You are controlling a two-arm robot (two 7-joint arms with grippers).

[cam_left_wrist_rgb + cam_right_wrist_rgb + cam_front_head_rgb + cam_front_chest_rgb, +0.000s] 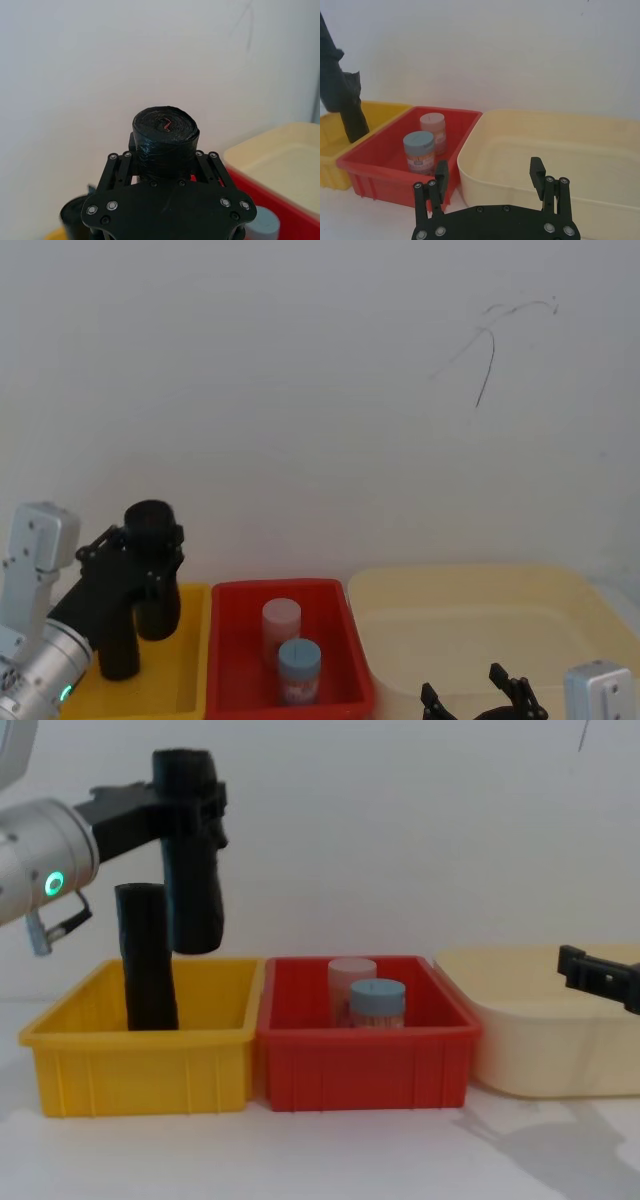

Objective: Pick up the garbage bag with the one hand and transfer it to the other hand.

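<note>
While the head view has the left gripper (163,543) clamped on the bag (160,605), which hangs upright above the yellow bin (195,640), the left wrist view shows its fingers (120,167) pressed to the roll on both sides, just under the top end. Right wrist view: right gripper (489,170) with jaws wide apart, holding nothing, low before the cream bin (560,145); print on the blue jar (419,152) label unreadable. Chest view count: two black rolls (the held bag and a second roll (147,960) standing in the yellow bin), two jars (blue, and pink jar (350,970)) in the red bin (360,1070), three bins.
</note>
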